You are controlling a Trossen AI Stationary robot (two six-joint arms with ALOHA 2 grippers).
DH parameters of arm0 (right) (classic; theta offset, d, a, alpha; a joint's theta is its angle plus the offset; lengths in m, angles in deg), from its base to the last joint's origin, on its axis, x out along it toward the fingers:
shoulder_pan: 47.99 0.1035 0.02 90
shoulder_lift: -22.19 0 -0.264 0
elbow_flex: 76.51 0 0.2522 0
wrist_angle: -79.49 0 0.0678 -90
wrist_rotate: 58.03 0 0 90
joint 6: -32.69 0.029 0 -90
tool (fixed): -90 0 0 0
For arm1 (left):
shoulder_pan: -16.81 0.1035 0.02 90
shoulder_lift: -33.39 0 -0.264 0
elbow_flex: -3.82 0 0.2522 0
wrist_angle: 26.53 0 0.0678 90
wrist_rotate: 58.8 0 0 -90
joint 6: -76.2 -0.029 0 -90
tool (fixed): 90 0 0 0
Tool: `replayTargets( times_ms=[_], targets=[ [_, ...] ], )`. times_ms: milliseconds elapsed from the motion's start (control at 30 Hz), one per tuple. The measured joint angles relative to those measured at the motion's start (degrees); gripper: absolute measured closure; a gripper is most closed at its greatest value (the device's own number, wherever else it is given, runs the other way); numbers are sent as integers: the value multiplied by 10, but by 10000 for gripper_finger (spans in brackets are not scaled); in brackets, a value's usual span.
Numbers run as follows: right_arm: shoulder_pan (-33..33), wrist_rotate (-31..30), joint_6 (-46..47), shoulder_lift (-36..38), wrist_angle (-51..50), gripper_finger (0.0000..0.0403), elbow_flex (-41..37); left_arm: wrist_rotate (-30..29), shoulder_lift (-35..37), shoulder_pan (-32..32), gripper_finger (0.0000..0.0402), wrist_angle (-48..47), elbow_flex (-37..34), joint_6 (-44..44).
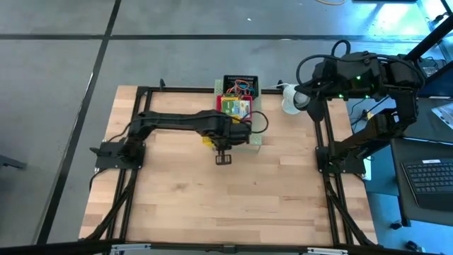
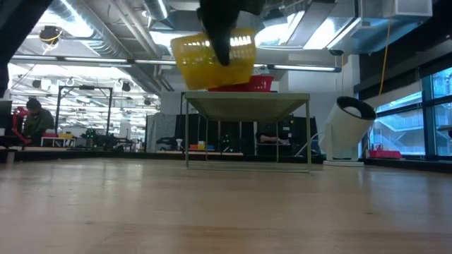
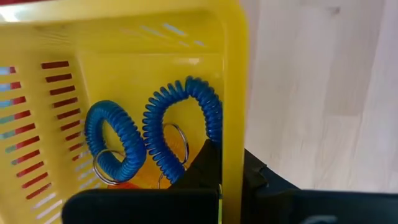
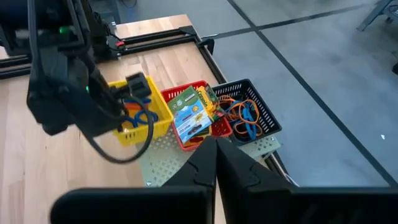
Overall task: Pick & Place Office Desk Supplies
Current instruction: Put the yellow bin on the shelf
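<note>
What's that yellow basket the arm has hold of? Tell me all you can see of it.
The yellow basket looks like moulded plastic, with slotted walls and a thick smooth rim. It is tilted and raised off the pale green perforated stand, beside the red basket. The left gripper is shut on its wall, one finger inside. Inside lie blue coiled loops on metal rings.
</note>
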Motion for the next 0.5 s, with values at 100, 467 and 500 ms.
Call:
replayTargets(
  times_ms=[100, 467, 500],
  targets=[
    [0, 0, 3, 0, 0, 395, 0, 3, -20, 0, 399, 0, 22, -19],
    [0, 2, 6, 0, 0, 395, 0, -8, -31, 2, 399, 9, 32, -45],
    [0, 2, 7, 0, 0, 395, 0, -5, -31, 2, 399, 9, 32, -49]
  ],
)
